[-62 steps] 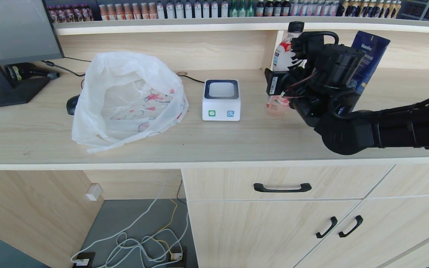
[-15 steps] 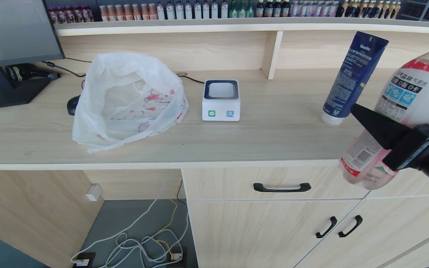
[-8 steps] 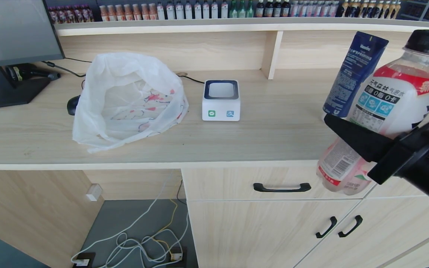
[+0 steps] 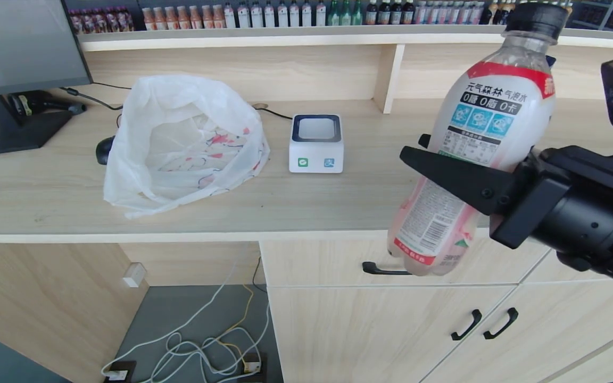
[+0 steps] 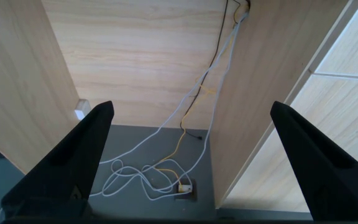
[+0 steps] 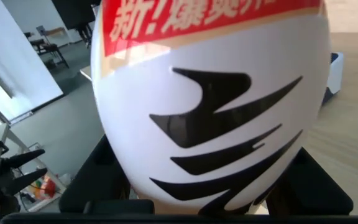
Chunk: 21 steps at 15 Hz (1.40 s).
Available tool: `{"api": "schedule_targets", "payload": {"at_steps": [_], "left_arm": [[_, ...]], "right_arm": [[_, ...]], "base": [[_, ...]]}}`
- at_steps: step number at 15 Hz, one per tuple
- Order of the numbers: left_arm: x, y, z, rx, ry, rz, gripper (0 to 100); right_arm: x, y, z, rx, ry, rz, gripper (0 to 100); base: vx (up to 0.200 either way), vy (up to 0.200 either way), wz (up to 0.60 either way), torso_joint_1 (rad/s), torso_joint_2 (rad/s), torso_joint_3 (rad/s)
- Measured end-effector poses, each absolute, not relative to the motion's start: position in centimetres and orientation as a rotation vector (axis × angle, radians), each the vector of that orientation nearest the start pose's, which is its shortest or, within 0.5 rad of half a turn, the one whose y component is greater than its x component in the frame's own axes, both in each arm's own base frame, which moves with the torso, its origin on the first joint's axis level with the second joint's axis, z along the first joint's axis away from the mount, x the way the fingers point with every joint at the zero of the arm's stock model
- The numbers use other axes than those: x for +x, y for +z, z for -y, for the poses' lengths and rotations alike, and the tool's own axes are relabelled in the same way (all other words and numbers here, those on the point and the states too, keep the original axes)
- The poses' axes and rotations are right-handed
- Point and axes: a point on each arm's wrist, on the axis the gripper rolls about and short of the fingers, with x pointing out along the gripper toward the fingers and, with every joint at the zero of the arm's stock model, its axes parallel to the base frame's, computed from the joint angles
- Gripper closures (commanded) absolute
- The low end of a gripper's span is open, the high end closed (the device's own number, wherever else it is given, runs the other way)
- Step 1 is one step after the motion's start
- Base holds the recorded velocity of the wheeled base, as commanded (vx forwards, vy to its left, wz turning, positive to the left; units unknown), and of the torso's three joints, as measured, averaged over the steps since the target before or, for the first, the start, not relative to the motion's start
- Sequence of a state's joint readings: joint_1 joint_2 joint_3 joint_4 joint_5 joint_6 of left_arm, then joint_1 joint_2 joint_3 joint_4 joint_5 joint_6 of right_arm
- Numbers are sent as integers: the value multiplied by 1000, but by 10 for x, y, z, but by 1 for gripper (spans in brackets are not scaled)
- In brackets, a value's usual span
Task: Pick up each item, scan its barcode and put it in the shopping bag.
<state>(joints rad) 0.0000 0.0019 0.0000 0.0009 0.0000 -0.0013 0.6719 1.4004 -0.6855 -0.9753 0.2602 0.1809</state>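
My right gripper [image 4: 414,146] is shut on a clear bottle of pink drink [image 4: 471,149] with a black cap and a red and white label. It holds the bottle tilted in the air at the right, out in front of the counter's edge, with the barcode low on the side facing me. The bottle's label [image 6: 210,112] presses close in the right wrist view. The white barcode scanner [image 4: 316,142] stands mid-counter, left of the bottle. A white shopping bag [image 4: 184,141] lies open further left. My left gripper [image 5: 191,162] hangs open below the counter, over floor cables.
A monitor [image 4: 19,42] on its stand, a handheld scanner [image 4: 46,103] and a dark mouse [image 4: 101,149] sit at the counter's left end. A vertical wooden divider [image 4: 389,77] rises behind the scanner. Rows of bottles [image 4: 338,10] line the back shelf. Drawers with black handles [image 4: 469,324] are below.
The right gripper took the bottle off the counter and pulled it back. In the last second it carried the bottle left and upward, so the blue tube is now covered.
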Motion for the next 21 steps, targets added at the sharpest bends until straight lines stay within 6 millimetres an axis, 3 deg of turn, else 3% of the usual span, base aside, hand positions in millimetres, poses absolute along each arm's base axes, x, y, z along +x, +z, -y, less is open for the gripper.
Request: {"api": "schedule_targets", "payload": {"at_steps": [6, 14, 21], "left_arm": [[-23, 75, 0, -1, 0, -2, 0], [-23, 75, 0, -1, 0, -3, 0], [-23, 75, 0, -1, 0, -3, 0]], "right_arm": [[178, 271, -155, 424, 1046, 166, 100], [162, 277, -196, 624, 1265, 134, 100], [166, 272, -220, 762, 1357, 177, 100]], "base": [[0, 0, 0, 0, 0, 0], [0, 0, 0, 0, 0, 0], [0, 0, 0, 0, 0, 0]]}}
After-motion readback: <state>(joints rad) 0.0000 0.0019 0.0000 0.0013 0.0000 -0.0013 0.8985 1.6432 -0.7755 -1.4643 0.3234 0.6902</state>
